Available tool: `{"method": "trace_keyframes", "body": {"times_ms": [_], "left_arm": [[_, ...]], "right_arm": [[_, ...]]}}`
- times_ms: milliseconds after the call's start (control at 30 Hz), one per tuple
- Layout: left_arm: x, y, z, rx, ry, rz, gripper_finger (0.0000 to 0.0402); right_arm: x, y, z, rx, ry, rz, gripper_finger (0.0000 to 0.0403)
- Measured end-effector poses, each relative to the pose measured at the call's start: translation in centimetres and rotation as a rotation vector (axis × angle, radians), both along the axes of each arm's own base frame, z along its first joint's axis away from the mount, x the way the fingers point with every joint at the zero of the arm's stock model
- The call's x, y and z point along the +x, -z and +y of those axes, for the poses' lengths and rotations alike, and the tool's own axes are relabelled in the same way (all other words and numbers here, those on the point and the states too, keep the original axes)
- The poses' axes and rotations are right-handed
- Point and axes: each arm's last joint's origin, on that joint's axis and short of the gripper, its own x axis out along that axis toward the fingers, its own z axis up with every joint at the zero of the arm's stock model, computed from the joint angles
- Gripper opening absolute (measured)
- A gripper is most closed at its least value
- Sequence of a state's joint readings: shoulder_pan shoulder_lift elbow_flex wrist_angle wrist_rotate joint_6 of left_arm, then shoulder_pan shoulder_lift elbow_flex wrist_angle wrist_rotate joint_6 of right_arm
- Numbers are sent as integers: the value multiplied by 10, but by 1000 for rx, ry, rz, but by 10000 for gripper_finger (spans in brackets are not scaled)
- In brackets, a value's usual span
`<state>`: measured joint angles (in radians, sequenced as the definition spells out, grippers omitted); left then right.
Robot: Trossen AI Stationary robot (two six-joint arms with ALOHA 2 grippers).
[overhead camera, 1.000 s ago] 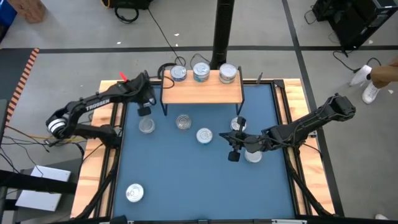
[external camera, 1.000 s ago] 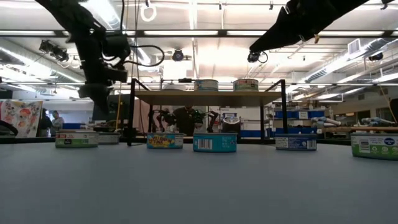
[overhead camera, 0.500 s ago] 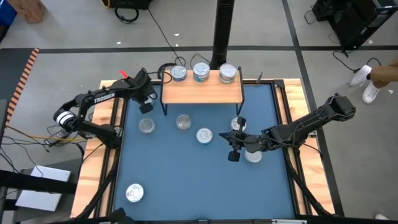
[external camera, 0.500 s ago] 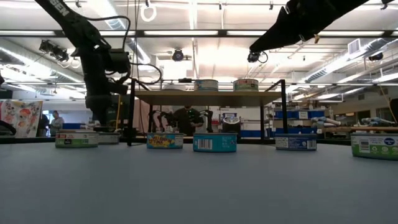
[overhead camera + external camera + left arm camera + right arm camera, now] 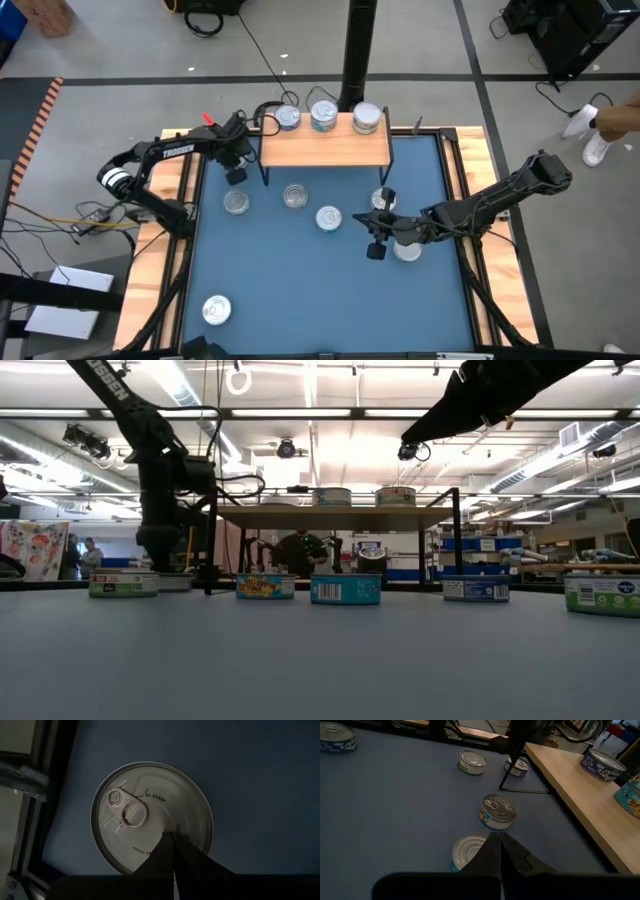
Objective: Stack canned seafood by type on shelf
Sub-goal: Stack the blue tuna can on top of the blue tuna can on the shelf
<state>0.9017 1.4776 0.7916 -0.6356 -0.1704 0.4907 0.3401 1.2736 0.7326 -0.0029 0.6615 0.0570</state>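
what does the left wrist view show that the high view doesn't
Only the left wrist view: the pull ring and stamped lettering on the tin lying right under the shut left gripper.

Only the high view: the shelf with three tins along its back edge, the tin near the mat's front left corner, and the right gripper over the mat's right half.

Both: the left gripper above that tin beside the shelf's left legs, on the blue mat.

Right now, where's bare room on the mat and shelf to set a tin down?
Free: the near half of the mat, bare except one tin at its near-left corner; also the front strip of the shelf, since its three tins sit along the back edge. Crowded: the band just before the shelf, with loose tins and both grippers.
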Motion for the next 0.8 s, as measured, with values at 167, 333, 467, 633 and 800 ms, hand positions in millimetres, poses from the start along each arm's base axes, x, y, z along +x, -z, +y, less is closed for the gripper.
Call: {"method": "trace_keyframes", "body": {"times_ms": [167,333,467,633,800], "left_arm": [[-3,-3,-5,-77,-19,40,0],[1,-3,-17,-128,25,76,0],[3,-7,-26,-152,74,91,0],[1,-12,-34,-176,103,29,0],[1,-8,-39,-149,121,8,0]], "right_arm": [[0,0,0,-6,-3,3,1],[0,0,1,-6,-8,3,1],[0,0,1,-6,-9,3,1],[-1,0,2,-7,-10,5,1],[-2,1,5,-8,-22,10,1]]}}
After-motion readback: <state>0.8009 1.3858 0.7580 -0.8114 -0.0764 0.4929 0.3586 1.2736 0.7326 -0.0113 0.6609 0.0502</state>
